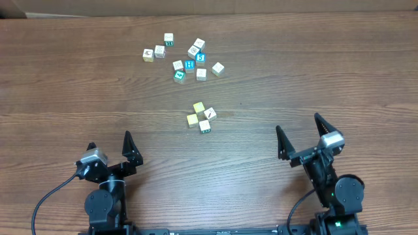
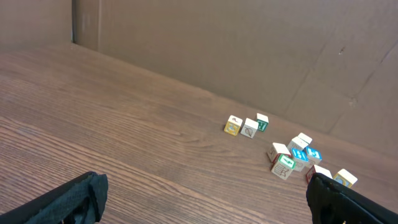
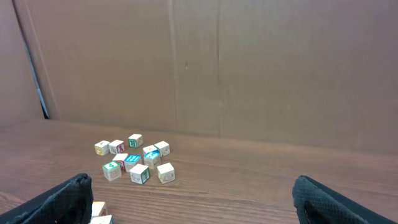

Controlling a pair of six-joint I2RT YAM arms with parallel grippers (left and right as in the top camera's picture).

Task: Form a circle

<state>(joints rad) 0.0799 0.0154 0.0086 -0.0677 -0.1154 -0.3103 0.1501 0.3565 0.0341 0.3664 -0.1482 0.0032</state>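
Observation:
The circle's cubes (image 1: 201, 116) lie huddled at mid-table: two yellow, one white with a dark mark, one white-and-teal, touching each other. In the right wrist view two of these cubes (image 3: 99, 209) peek out at the bottom left, beside my left finger. My left gripper (image 1: 109, 142) hovers near the front left edge, open and empty, well short of the group. Its fingers (image 2: 74, 199) frame bare wood. My right gripper (image 1: 298, 124) stands open and empty at the front right, right of the group, and its fingers (image 3: 59, 199) hold nothing.
A bigger, loose bunch of alphabet cubes (image 1: 186, 59) is scattered farther back; this bunch (image 2: 292, 155) also shows in both wrist views (image 3: 134, 163). A brown cardboard wall (image 3: 217, 68) borders the far edge of the wooden table (image 1: 313, 72).

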